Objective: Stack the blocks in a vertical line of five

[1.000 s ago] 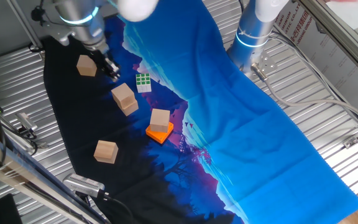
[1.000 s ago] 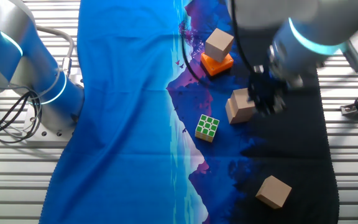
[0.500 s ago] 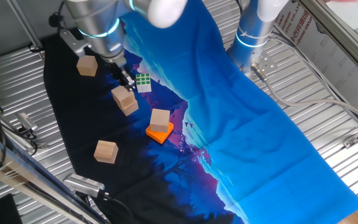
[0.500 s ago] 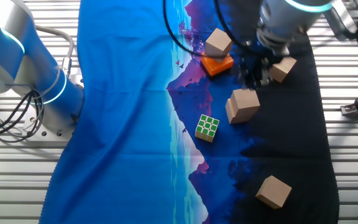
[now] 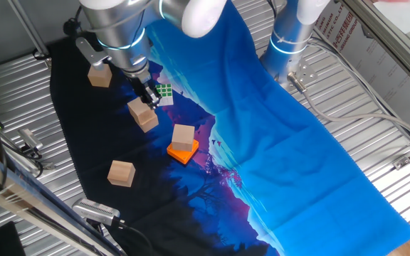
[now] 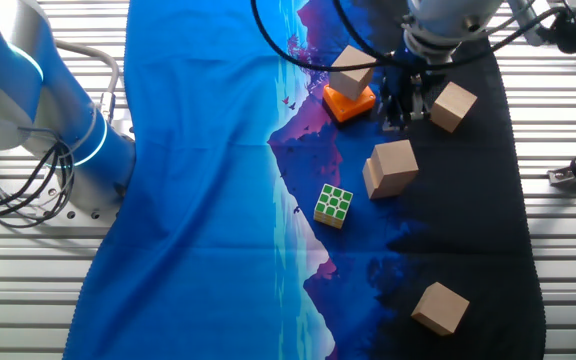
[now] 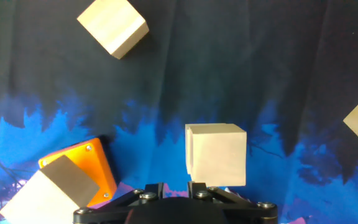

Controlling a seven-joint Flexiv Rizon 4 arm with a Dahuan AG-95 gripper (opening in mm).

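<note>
Several tan wooden blocks lie on the dark part of the cloth. One block is far left and one is near the front. One rests on the orange square. The middle block looks like two stacked, slightly askew. My gripper hovers just beyond this stack, nearly closed and empty. In the other fixed view the gripper is above the stack, between the block on the orange square and a loose block. In the hand view the stack top lies just ahead of my gripper.
A green-and-white puzzle cube sits close behind the gripper, at the edge of the blue cloth. A second arm's base stands at the back. Ribbed metal table surrounds the cloth; clamps lie at the front.
My gripper has moved from beside the far left block to a spot just beyond the middle stack, toward the orange square. No block has moved.
</note>
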